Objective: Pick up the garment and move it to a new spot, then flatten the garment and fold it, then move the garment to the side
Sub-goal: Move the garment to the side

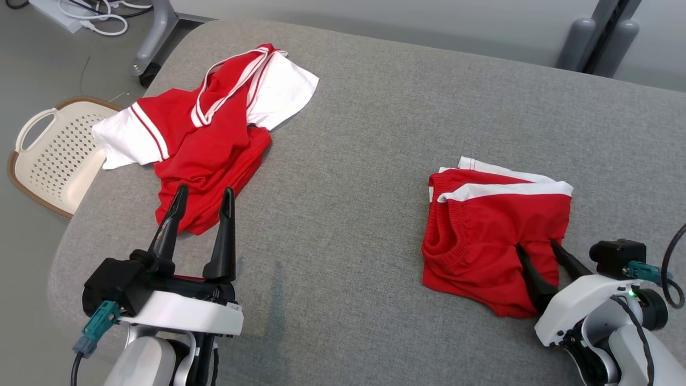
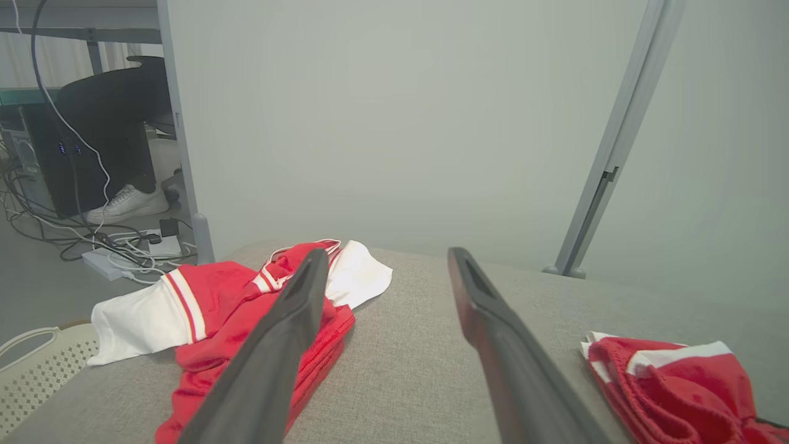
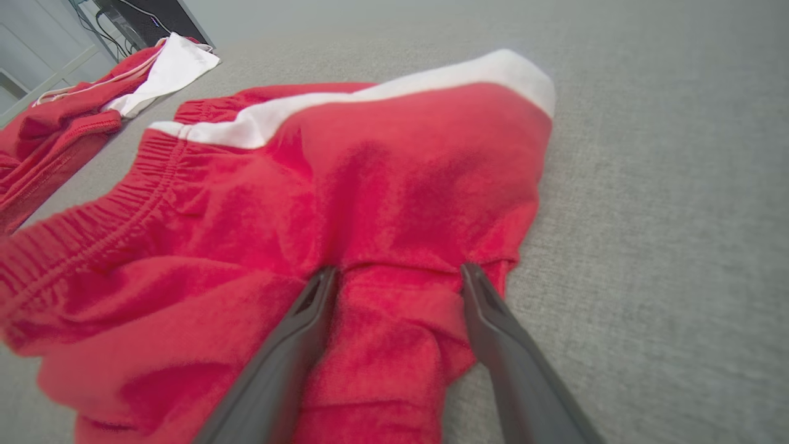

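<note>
Grey fabric-topped table (image 1: 375, 107) on grey floor (image 1: 37, 69), backed by a plain pale wall panel (image 2: 400, 111) with a slanted metal post (image 2: 607, 172). Cream perforated basket (image 1: 53, 155) sits on the floor at the table's left edge; cabled power strip (image 2: 105, 262) beyond.

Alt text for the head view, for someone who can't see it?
A grey table holds two red-and-white garments: a crumpled shirt at upper left and folded shorts at right. The open left gripper points at the shirt's near edge; the open right gripper has its tips over the shorts' near edge. A cream basket is on the floor, left.
</note>
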### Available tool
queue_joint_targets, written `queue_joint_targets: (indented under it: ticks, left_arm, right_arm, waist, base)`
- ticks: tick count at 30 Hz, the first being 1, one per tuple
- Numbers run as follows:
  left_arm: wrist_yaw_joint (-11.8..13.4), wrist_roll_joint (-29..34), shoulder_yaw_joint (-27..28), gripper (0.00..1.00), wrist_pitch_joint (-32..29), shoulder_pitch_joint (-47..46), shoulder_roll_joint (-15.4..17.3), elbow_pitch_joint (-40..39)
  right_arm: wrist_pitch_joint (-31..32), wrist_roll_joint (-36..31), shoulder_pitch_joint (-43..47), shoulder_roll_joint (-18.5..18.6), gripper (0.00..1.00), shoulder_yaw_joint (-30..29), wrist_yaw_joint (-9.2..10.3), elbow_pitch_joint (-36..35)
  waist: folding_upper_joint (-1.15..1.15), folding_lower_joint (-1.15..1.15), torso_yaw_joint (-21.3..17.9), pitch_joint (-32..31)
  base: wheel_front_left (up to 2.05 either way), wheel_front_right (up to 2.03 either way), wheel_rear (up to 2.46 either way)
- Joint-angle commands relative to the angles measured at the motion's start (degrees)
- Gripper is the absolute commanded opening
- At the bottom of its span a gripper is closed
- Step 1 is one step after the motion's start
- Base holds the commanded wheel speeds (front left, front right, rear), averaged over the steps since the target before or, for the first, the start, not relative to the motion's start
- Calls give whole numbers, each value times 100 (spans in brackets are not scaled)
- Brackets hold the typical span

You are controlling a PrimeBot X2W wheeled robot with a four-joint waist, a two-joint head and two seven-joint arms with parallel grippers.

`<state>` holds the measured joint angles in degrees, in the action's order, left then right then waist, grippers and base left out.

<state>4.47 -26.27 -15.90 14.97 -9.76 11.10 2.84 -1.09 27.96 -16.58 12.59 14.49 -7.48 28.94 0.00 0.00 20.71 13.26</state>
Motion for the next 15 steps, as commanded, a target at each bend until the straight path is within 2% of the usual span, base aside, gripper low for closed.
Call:
queue_joint_targets:
  ticks: [1,2,3,4,10,15]
  left_arm:
    - [-67,77,66,100,22,-14,-31,-7]
    - [-98,94,100,100,22,-17,-38,-6]
    - [-112,100,123,100,23,-14,-53,2]
    - [-136,119,148,100,23,-9,-74,11]
    - [-200,226,248,100,23,72,-158,-7]
    - [-255,293,322,100,23,78,-172,-33]
  right_arm:
    - [119,181,20,-19,79,153,-3,146]
    - [129,239,-8,7,36,221,-4,165]
    - [132,293,-31,41,21,276,-7,175]
    - [117,347,-54,68,0,315,-7,178]
    - [18,535,-195,248,0,543,-7,143]
    - [1,658,-276,486,0,805,-1,-20]
  waist:
    - [0,0,-27,-10]
    - [0,0,-39,-16]
    - [0,0,-49,-25]
    - [0,0,-62,-34]
    - [0,0,-199,-78]
    - [0,0,-529,-67]
  base:
    - [0,0,0]
    - [0,0,0]
    - [0,0,0]
    - [0,0,0]
    - [0,0,0]
    - [0,0,0]
